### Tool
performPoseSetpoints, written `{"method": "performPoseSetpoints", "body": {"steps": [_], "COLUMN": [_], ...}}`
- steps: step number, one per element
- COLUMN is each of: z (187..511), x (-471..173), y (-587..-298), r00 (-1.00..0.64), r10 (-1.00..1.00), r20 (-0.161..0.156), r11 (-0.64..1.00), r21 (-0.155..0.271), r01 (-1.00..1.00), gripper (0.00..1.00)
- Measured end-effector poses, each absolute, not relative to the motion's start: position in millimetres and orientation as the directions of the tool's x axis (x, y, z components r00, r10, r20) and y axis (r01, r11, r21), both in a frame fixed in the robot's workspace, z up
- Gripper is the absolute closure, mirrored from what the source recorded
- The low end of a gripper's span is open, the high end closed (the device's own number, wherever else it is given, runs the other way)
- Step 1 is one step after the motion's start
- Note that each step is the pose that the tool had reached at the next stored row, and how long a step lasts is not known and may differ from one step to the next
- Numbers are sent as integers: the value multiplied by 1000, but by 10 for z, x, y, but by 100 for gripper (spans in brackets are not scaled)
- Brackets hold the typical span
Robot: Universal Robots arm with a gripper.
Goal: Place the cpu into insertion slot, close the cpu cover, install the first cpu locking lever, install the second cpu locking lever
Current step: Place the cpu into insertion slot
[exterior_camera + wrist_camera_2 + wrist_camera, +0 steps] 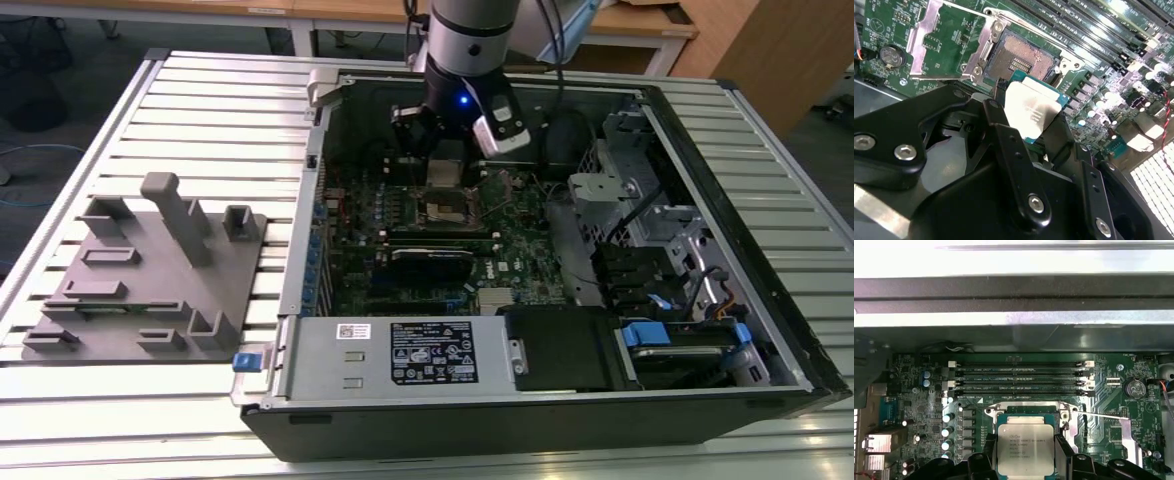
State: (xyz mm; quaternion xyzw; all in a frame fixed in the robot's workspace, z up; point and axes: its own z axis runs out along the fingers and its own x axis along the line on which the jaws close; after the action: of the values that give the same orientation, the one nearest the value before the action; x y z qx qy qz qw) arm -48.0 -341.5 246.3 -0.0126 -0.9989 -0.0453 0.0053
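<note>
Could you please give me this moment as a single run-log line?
gripper: shut on small flat square silver-grey cpu | cpu: held near empty golden-brown insertion slot, not seated | thin silver square-frame cpu cover: open

The cpu (1025, 449) is pinched between the hand's (1026, 456) black fingers (990, 456), right over the silver socket frame (1065, 412). The cpu cover (1128, 436) is flipped open beside it, with four memory slots (1021, 377) just past it on the motherboard (1104, 405).

Slatted metal table (200, 110), wooden desks (647, 22), dark floor (120, 40)
</note>
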Motion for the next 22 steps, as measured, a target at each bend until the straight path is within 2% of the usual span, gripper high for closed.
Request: {"method": "performPoseSetpoints", "body": {"steps": [10,17,22], "z": [2446,2425,2424], "x": [-480,-480,-480], "y": [-3415,-3414,-3414], "r00": [-999,-987,-985], "r10": [29,163,170], "r20": [12,12,12], "r11": [995,982,981], "r21": [90,90,90], "r01": [30,163,170], "gripper": [46,46,46]}}
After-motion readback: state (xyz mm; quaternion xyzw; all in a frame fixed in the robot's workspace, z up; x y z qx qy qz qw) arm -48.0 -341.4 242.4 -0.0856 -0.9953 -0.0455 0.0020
